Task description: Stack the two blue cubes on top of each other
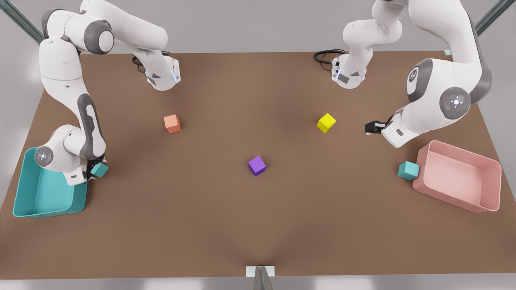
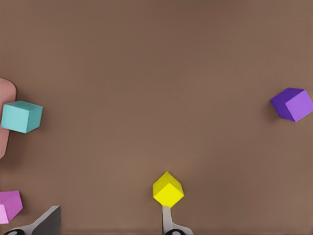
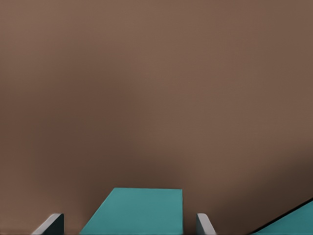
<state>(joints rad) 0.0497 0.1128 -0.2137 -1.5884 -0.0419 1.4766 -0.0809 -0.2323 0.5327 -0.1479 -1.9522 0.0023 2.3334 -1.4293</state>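
One teal cube (image 1: 99,169) (image 3: 137,210) sits by the teal bin (image 1: 48,193) at the front view's left. My right gripper (image 1: 92,166) (image 3: 129,215) is open, with a finger on either side of this cube and a slim gap on each side. The other teal cube (image 1: 408,170) (image 2: 21,117) rests on the table against the pink bin (image 1: 459,177) at the front view's right. My left gripper (image 1: 368,128) (image 2: 112,211) hovers open above the table, behind that cube, with nothing between its fingers.
A purple cube (image 1: 256,165) (image 2: 292,104) lies mid-table, a yellow cube (image 1: 326,122) (image 2: 168,190) farther back on the right and an orange cube (image 1: 172,123) back left. A magenta block (image 2: 10,205) lies near the left gripper. A corner of the teal bin (image 3: 293,223) edges the right wrist view.
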